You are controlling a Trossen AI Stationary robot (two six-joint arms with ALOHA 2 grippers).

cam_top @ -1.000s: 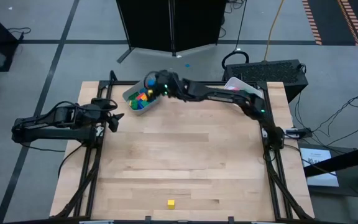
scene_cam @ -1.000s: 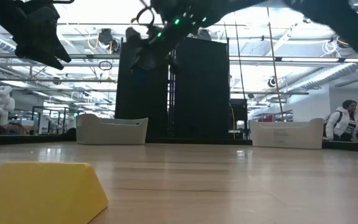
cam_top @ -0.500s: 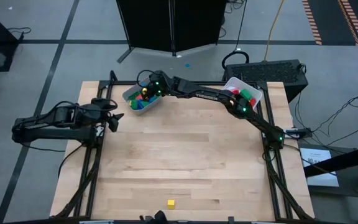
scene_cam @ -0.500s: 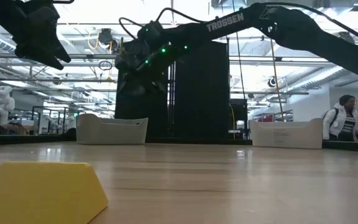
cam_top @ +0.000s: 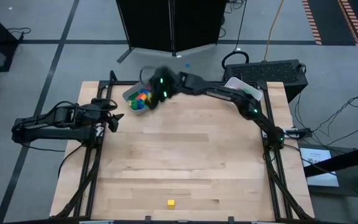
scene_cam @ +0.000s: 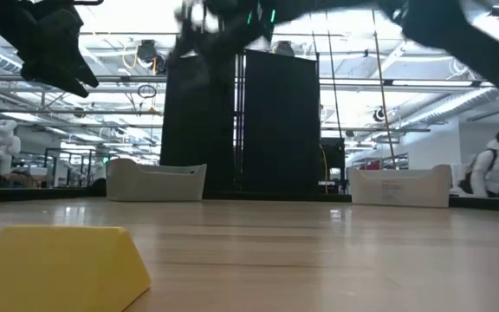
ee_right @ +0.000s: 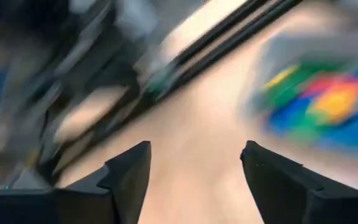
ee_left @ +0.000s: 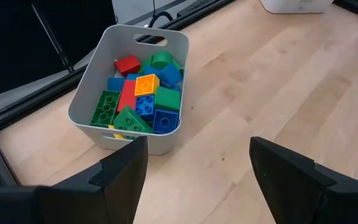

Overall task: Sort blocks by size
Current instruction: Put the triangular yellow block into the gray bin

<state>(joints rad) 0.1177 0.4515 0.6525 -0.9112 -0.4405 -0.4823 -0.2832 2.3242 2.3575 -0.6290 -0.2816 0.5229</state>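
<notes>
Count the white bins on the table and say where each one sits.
2. One white bin holds the blocks at the far left; the other bin sits far right, partly hidden by the arm.

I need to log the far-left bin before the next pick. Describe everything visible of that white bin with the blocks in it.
The white plastic rectangular bin has rounded corners, flaring walls and a slot handle cut near its rim. It stands upright on the pale wooden table, near the table's far edge on the left side, by a black frame rail. It holds a loose heap of red, blue, green and orange studded blocks.
</notes>
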